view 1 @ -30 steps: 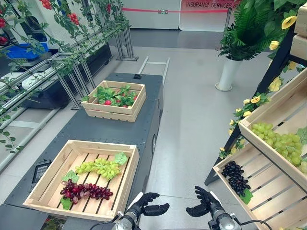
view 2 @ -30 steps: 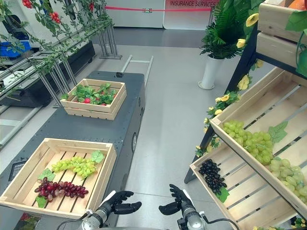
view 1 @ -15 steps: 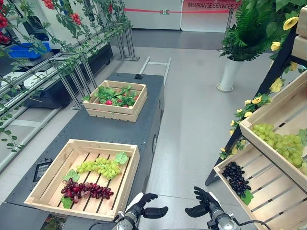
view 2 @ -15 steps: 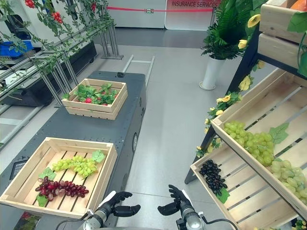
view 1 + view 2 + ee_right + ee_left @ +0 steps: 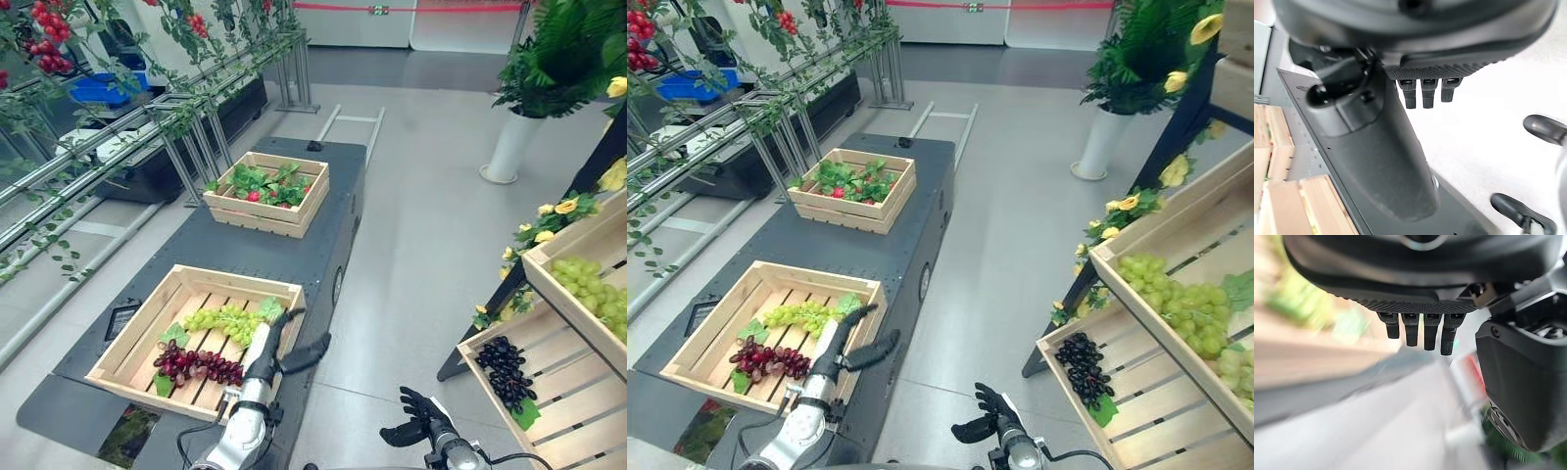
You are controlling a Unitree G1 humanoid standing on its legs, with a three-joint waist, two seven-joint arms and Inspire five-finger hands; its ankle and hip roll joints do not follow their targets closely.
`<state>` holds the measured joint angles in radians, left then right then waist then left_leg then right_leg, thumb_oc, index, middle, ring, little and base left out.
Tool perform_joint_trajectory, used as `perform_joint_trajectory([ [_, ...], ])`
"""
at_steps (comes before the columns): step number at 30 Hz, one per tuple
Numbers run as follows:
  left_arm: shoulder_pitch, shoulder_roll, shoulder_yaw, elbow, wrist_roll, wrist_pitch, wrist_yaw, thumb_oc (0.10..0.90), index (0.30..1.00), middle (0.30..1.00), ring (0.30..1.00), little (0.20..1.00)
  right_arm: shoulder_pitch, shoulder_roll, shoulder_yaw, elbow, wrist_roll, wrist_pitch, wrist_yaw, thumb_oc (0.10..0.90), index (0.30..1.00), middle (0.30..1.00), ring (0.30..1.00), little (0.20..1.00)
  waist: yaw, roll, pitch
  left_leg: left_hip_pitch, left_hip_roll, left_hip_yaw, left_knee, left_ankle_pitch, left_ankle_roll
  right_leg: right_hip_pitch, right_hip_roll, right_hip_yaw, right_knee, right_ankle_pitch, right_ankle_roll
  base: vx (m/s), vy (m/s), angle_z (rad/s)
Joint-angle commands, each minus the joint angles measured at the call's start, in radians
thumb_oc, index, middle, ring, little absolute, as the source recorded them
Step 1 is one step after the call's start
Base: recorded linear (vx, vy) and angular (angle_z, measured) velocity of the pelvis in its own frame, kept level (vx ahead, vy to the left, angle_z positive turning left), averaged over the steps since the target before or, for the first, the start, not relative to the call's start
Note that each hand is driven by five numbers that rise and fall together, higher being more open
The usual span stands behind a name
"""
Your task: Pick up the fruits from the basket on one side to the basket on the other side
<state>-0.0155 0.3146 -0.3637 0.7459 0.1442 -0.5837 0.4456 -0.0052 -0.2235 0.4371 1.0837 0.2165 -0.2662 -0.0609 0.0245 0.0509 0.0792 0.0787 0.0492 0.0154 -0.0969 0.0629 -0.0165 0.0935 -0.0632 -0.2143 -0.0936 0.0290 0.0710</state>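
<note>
A near wooden crate (image 5: 125,345) on the dark cart holds a bunch of green grapes (image 5: 220,320) and a bunch of purple grapes (image 5: 196,365). My left hand (image 5: 268,343) reaches over that crate's right rim, open, fingers straight and pointing forward past the green grapes, thumb (image 5: 1518,382) spread to the side; it holds nothing. Low in front of me, over the floor, my right hand (image 5: 416,425) hangs open and empty. On the right, a slanted shelf crate (image 5: 573,416) holds black grapes (image 5: 505,367), and the crate above it holds green grapes (image 5: 593,289).
A second wooden crate (image 5: 240,217) with leafy greens and red fruit sits farther back on the cart (image 5: 294,255). Metal racks with vines run along the left. A potted plant (image 5: 514,137) stands at the back right. Open floor lies between cart and shelf.
My left arm has lifted forward from low over the floor to the near crate's right rim, fingers still open. The camera view has shifted. The right hand stays low.
</note>
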Motion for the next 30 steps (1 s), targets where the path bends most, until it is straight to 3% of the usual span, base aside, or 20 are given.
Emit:
perform_joint_trajectory([
  [1,-0.175,0.111,0.080,-0.096,0.018,-0.064,0.072,0.800,0.900,0.900,0.900,0.900,-0.076,-0.026,-0.030,-0.088,0.021,-0.043,-0.019,0.800,0.900,0.900,0.900,0.900,0.010,-0.038,0.068,0.002,-0.069,-0.002,0.010,-0.080,0.020,0.037,-0.022,-0.030,0.006,-0.035,-0.019,0.05,0.051,0.15],
  [4,-0.182,0.179,0.138,-0.125,0.026,-0.049,0.078,0.800,0.900,0.900,0.900,0.900,-0.058,-0.039,-0.036,-0.097,0.009,-0.045,-0.010,0.800,0.900,0.900,0.900,0.900,0.009,-0.030,0.068,-0.003,-0.069,-0.006,0.010,-0.075,0.019,0.033,-0.025,-0.037,0.028,-0.052,-0.022,0.06,0.046,0.10],
  [6,-0.198,0.266,0.167,-0.134,0.102,0.029,0.114,0.800,0.900,0.900,0.900,0.900,-0.037,-0.053,-0.044,-0.104,0.016,-0.052,-0.006,0.800,0.900,0.900,0.900,0.900,0.010,-0.014,0.078,-0.016,-0.067,-0.018,0.010,-0.062,0.017,0.006,-0.027,-0.047,0.093,-0.087,-0.030,0.07,0.064,0.07],
  [11,-0.278,0.368,0.187,-0.061,0.150,0.187,0.240,0.800,0.900,0.900,0.900,0.900,-0.066,-0.095,-0.052,-0.084,0.057,-0.091,-0.007,0.800,0.900,0.900,0.900,0.900,0.013,0.022,0.134,-0.057,-0.067,-0.039,0.014,-0.031,0.006,-0.068,-0.030,-0.054,0.190,-0.130,-0.053,-0.04,0.078,0.18],
  [17,-0.406,0.439,0.097,0.085,0.298,0.292,0.332,0.800,0.900,0.900,0.900,0.900,-0.217,-0.147,-0.030,-0.034,0.094,-0.126,-0.011,0.800,0.900,0.900,0.900,0.900,0.025,0.032,0.267,-0.227,-0.064,-0.011,0.245,-0.056,-0.027,-0.181,-0.053,-0.063,0.354,-0.180,-0.084,-0.14,0.059,0.20],
  [20,-0.408,0.461,0.075,0.122,0.298,0.342,0.338,0.800,0.900,0.900,0.900,0.900,-0.254,-0.160,-0.032,-0.028,0.108,-0.146,0.004,0.800,0.900,0.900,0.900,0.900,0.024,0.033,0.303,-0.282,-0.058,0.007,0.325,-0.078,-0.023,-0.215,-0.056,-0.057,0.419,-0.212,-0.099,-0.02,0.114,0.00],
  [23,-0.464,0.490,0.056,0.218,0.258,0.370,0.377,0.800,0.900,0.900,0.900,0.900,-0.302,-0.166,-0.013,-0.015,0.100,-0.177,0.030,0.800,0.900,0.900,0.900,0.900,0.023,0.018,0.340,-0.367,-0.045,0.044,0.417,-0.095,-0.017,-0.292,-0.058,-0.052,0.515,-0.242,-0.111,-0.09,0.071,-0.03],
  [25,-0.518,0.498,0.023,0.262,0.258,0.419,0.388,0.800,0.900,0.900,0.900,0.900,-0.344,-0.161,0.006,-0.005,0.090,-0.162,0.023,0.800,0.900,0.900,0.900,0.900,0.022,0.007,0.367,-0.423,-0.038,0.045,0.471,-0.095,-0.015,-0.332,-0.052,-0.050,0.575,-0.265,-0.121,-0.07,0.042,0.00],
  [30,-0.632,0.507,-0.022,0.285,0.204,0.441,0.395,0.800,0.900,0.900,0.900,0.900,-0.441,-0.164,0.031,0.010,0.149,-0.129,-0.011,0.800,0.900,0.900,0.900,0.900,0.016,-0.002,0.416,-0.541,-0.040,0.061,0.597,-0.114,-0.008,-0.445,-0.053,-0.035,0.708,-0.304,-0.146,-0.09,0.134,0.04],
])
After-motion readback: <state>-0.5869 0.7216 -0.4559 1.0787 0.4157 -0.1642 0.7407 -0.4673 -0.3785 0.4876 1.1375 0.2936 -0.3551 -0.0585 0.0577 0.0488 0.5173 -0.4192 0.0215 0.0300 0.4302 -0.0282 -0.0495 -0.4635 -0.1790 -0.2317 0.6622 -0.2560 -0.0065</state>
